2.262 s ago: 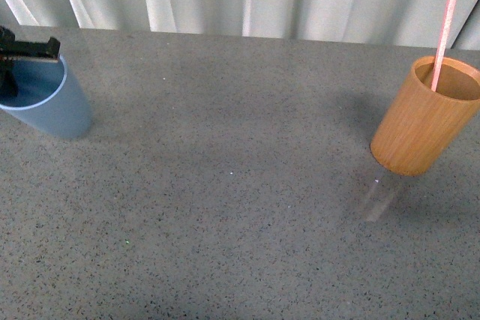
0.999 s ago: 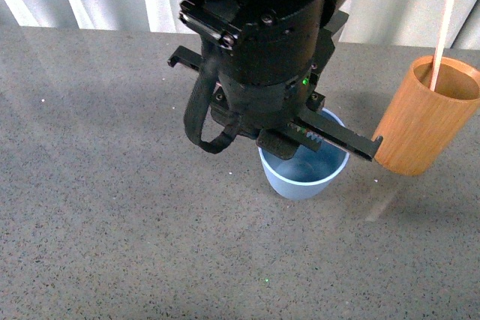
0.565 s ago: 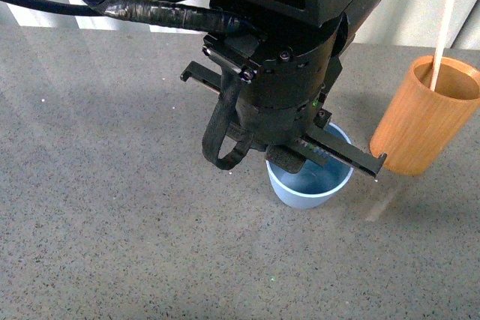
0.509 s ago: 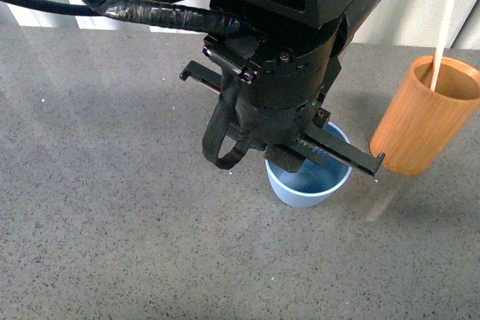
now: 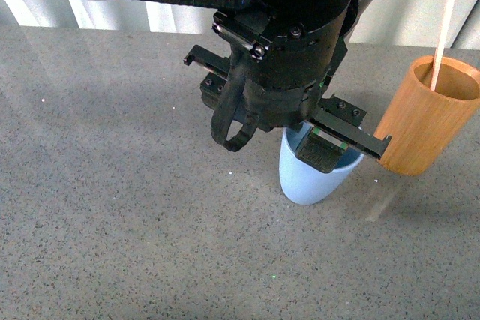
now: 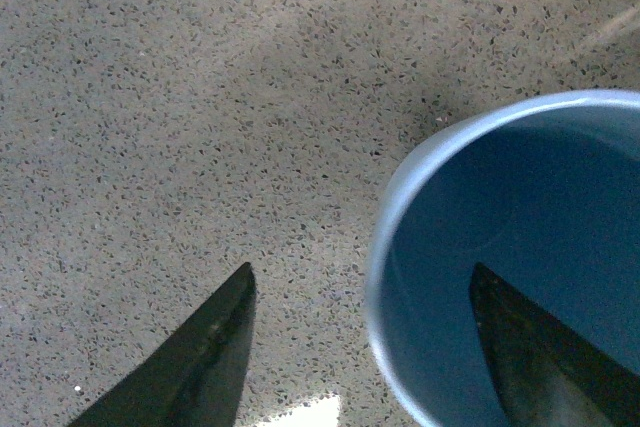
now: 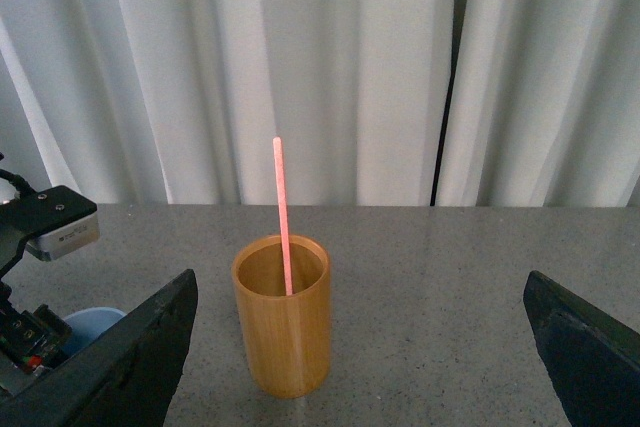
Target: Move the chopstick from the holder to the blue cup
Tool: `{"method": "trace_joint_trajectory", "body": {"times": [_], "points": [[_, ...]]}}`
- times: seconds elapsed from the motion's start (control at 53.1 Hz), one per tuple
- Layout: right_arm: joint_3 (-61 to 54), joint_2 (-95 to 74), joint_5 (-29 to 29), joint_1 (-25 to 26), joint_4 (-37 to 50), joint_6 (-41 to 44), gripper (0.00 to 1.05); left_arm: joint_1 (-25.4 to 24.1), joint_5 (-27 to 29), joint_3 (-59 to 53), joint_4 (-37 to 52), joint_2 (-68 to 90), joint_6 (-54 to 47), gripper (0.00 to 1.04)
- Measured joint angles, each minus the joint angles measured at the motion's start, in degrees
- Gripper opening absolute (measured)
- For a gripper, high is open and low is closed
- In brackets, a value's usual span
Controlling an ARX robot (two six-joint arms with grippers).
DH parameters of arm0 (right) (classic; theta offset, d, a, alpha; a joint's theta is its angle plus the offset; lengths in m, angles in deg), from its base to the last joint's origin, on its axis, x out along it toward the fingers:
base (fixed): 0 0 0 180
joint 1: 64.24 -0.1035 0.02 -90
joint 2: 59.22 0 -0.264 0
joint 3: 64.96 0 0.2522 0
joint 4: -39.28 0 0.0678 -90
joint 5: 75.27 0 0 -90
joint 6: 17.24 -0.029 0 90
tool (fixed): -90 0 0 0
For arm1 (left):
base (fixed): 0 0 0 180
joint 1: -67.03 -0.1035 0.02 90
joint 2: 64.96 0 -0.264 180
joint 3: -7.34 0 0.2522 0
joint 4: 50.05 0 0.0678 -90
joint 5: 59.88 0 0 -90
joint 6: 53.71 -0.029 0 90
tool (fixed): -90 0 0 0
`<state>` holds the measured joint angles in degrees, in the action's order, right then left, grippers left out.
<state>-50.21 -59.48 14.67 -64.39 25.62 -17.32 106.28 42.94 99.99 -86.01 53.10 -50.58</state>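
The light blue cup (image 5: 304, 179) stands on the grey table just left of the orange-brown holder (image 5: 421, 121). The pink-red chopstick (image 5: 444, 24) stands upright in the holder, leaning on its far rim. My left gripper (image 5: 311, 148) is open and straddles the cup's rim, one finger (image 5: 324, 157) inside and one outside. The left wrist view shows the rim (image 6: 385, 237) between the spread fingertips of the left gripper (image 6: 360, 277). My right gripper (image 7: 360, 347) is open wide and empty. It faces the holder (image 7: 282, 332) and chopstick (image 7: 282, 217) from a distance. The cup (image 7: 90, 322) shows at the side.
The speckled grey table (image 5: 112, 222) stretches out to the left and front. A white pleated curtain (image 7: 330, 67) hangs behind the table's far edge. The bulky left arm (image 5: 292, 50) hides the table's middle back in the front view.
The cup came from the far left to beside the holder with the left gripper. In the last half second the gripper rose slightly, and more of the cup's wall shows. Holder and chopstick have not moved.
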Motion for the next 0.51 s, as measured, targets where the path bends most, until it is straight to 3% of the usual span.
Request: {"method": "trace_joint_trajectory", "body": {"times": [0.207,0.509], "points": [[0.0,0.0,0.0,0.0,0.0,0.0,0.95,-1.3,0.6,0.2,0.0,-1.0,-0.1,0.99],[0.0,0.0,0.0,0.0,0.0,0.0,0.95,-4.8,0.7,-2.4,1.5,-8.1,-0.3,0.98]]}}
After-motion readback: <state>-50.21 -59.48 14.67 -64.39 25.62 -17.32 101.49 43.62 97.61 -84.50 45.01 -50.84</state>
